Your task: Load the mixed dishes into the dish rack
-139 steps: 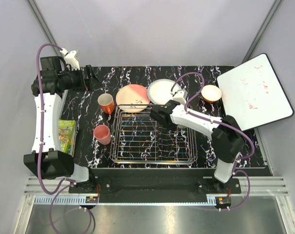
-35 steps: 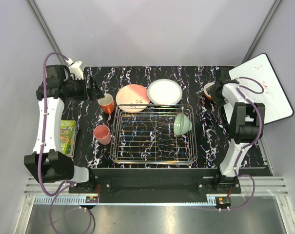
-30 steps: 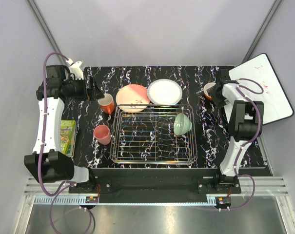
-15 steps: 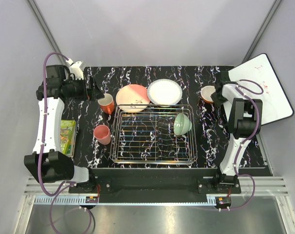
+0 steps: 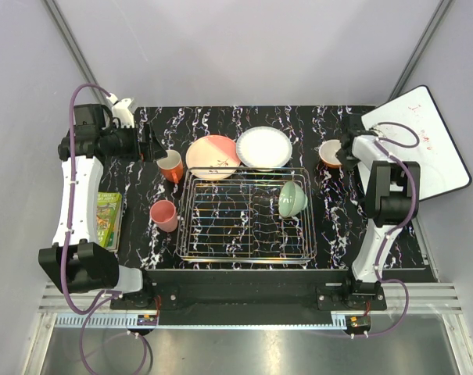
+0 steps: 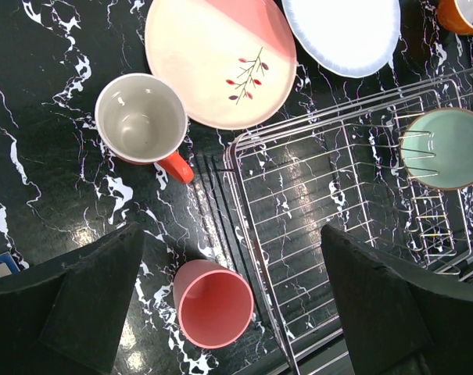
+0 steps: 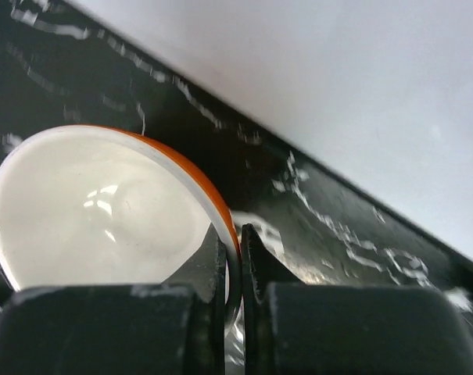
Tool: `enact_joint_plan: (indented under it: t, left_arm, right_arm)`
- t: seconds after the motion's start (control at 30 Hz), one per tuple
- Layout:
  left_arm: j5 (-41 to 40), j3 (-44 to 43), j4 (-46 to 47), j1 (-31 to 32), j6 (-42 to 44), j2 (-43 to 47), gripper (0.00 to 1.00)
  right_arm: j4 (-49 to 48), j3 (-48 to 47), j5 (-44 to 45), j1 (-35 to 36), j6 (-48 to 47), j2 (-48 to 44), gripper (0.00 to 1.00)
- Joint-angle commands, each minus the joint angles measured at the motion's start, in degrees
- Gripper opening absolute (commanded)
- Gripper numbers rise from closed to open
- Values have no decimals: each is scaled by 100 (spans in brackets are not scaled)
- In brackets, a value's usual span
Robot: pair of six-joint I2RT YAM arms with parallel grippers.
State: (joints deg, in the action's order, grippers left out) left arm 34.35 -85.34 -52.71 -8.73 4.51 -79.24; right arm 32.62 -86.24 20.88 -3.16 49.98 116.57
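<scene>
Orange bowl with white inside (image 5: 328,153), at the far right of the table (image 5: 334,226), is pinched by its rim in the right gripper (image 7: 232,254), jaws narrow. The dish rack (image 5: 220,226) lies left of it and nearer the arms.

Black marble-look tabletop with white veins (image 5: 330,226), glossy, soft glare spots on surface. Plain pale grey walls (image 5: 244,47) on three sides, slanted grey metal corner struts (image 5: 64,35). White rectangular whiteboard with faint red scribbles (image 5: 412,144) tilted at right edge. Ribbed aluminium rail (image 5: 244,311) along near edge, dull grey metal sheet (image 5: 244,351) below.
</scene>
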Motion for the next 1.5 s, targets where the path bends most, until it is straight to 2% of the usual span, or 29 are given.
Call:
enact_joint_plan:
  t: [0.0, 0.07, 0.1, 0.27, 0.4, 0.53, 0.7, 0.8, 1.1, 1.27, 1.47]
  left_arm:
    - [72, 26, 164, -32, 120, 23, 99]
    - [72, -18, 156, -32, 111, -82, 99]
    - [107, -35, 156, -32, 129, -109, 99]
    - [177, -132, 164, -41, 155, -197, 99]
    - [160, -158, 173, -32, 208, -206, 99]
    - [142, -141, 173, -41, 217, -241, 99]
    - [160, -176, 182, -23, 155, -250, 99]
    - [116, -176, 191, -32, 155, -232, 99]
    - [125, -150, 191, -23, 102, -232, 99]
    - [133, -150, 182, -23, 146, -197, 99]
    - [265, -185, 182, -23, 138, -276, 99]
  right_arm:
    - [-186, 388, 942, 1052, -655, -1469, 0]
    - [-3, 397, 1598, 1465, -1015, -1970, 0]
    - [112, 388, 1855, 1902, -1164, -2111, 0]
    - [841, 922, 3200, 2767, -1754, -3200, 0]
    - [1798, 1407, 3764, 3364, -1484, -4045, 0]
    - [3342, 1470, 4151, 4346, -930, -4652, 0]
    - [4575, 1110, 3643, 5271, -26, -4907, 0]
    - [6075, 863, 3440, 5667, 922, -4645, 0]
    - [6081, 1398, 2202, 5958, 918, -4275, 0]
    - [6081, 1566, 1955, 5985, 769, -4380, 0]
    - [6063, 1382, 1674, 5993, 66, -4091, 0]
